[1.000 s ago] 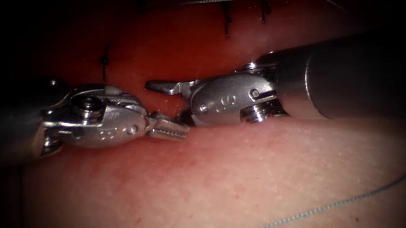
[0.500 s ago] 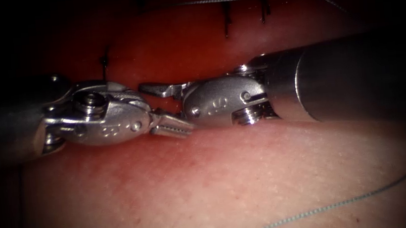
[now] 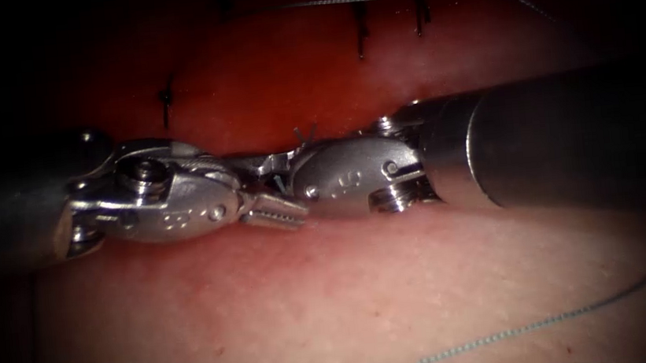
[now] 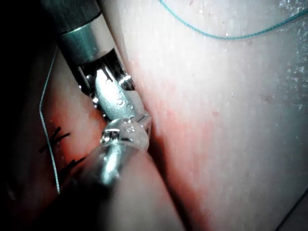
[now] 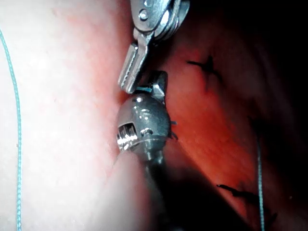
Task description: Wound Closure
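Left tool [image 3: 274,210] jaws closed, holding the short thread tail, tip-to-tip with right tool [image 3: 274,166], whose grip cannot be told; thread [image 3: 511,332] lies nearby on tissue [image 3: 350,297].

dim, heavy vignette; possibly slight blur

We find faint stamped marks on the left tool [image 3: 274,210] and right tool [image 3: 278,170] bodies, too blurred to read, no other lettering legible
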Motion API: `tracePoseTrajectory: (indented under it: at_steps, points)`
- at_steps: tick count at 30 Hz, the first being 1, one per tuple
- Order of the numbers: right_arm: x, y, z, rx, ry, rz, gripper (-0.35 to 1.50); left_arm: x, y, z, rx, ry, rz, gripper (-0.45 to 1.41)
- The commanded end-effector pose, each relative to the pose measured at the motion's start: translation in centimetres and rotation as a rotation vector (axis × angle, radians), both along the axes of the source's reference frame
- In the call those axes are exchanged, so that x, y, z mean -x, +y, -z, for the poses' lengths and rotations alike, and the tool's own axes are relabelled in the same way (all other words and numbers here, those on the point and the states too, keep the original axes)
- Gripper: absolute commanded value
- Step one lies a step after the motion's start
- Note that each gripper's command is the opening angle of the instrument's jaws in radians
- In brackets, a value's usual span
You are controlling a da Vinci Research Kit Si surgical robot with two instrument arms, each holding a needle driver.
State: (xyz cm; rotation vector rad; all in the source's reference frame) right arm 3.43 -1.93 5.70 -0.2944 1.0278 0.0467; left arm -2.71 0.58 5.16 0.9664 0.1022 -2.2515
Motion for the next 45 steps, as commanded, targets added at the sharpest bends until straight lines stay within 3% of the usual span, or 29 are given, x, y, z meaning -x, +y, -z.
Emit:
tracePoseTrajectory:
  at_steps: [1, 4, 5, 6, 8, 12, 13, 14, 18, 20, 25, 26, 28, 29, 30, 36, 39, 41, 45]
  points:
    - [-0.10, 0.02, -0.07, -0.003, -0.009, 0.006, -0.35, 0.05, 0.03, -0.03, 0.002, 0.000, -0.002, -0.45]
    - [-0.05, 0.02, -0.07, -0.022, -0.005, 0.006, -0.35, 0.01, -0.03, -0.01, -0.002, 0.000, 0.004, -0.45]
    - [0.00, 0.02, -0.04, -0.047, 0.009, 0.005, 0.17, -0.02, -0.05, 0.01, -0.002, -0.004, 0.012, -0.45]
    - [0.05, 0.03, -0.02, -0.065, 0.016, 0.001, 0.39, -0.07, -0.08, 0.02, -0.009, -0.007, 0.029, -0.45]
    - [0.19, 0.04, 0.06, -0.094, 0.026, -0.002, 0.59, -0.16, -0.13, 0.04, -0.022, -0.016, 0.056, -0.45]
    - [0.45, 0.17, 0.30, -0.121, 0.072, -0.024, 0.79, -0.43, -0.27, 0.06, -0.075, -0.025, 0.157, -0.45]
    - [0.51, 0.21, 0.35, -0.123, 0.083, -0.029, 0.86, -0.48, -0.31, 0.06, -0.089, -0.025, 0.181, -0.13]
    - [0.58, 0.25, 0.43, -0.139, 0.100, -0.037, 0.90, -0.54, -0.34, 0.06, -0.108, -0.024, 0.210, 0.04]
    - [0.76, 0.34, 0.61, -0.165, 0.107, -0.053, 0.88, -0.73, -0.50, 0.04, -0.183, -0.054, 0.324, 0.31]
    - [0.81, 0.35, 0.65, -0.168, 0.108, -0.052, 0.86, -0.80, -0.54, 0.03, -0.221, -0.066, 0.374, 0.31]
    - [0.91, 0.31, 0.68, -0.190, 0.108, -0.071, 0.83, -0.96, -0.68, -0.07, -0.363, -0.086, 0.509, 0.04]
    - [0.93, 0.30, 0.68, -0.200, 0.111, -0.074, 0.83, -0.98, -0.71, -0.10, -0.399, -0.082, 0.533, 0.10]
    - [0.97, 0.29, 0.68, -0.228, 0.115, -0.081, 0.83, -1.02, -0.78, -0.17, -0.488, -0.063, 0.593, 0.49]
    - [0.98, 0.29, 0.68, -0.239, 0.116, -0.084, 0.83, -1.03, -0.80, -0.21, -0.527, -0.047, 0.628, 0.57]
    - [0.99, 0.29, 0.68, -0.257, 0.115, -0.088, 0.83, -1.05, -0.81, -0.24, -0.555, -0.036, 0.652, 0.51]
    - [1.06, 0.28, 0.70, -0.327, 0.133, -0.114, 0.73, -1.23, -0.85, -0.34, -0.771, 0.039, 0.819, 0.56]
    - [1.07, 0.27, 0.71, -0.344, 0.131, -0.121, 0.71, -1.38, -0.90, -0.30, -0.892, 0.087, 0.838, 0.56]
    - [1.07, 0.27, 0.71, -0.352, 0.125, -0.119, 0.71, -1.48, -0.95, -0.26, -0.969, 0.139, 0.861, 0.66]
    - [1.07, 0.25, 0.72, -0.366, 0.118, -0.119, 0.68, -1.62, -0.97, -0.22, -1.004, 0.242, 0.853, 0.79]
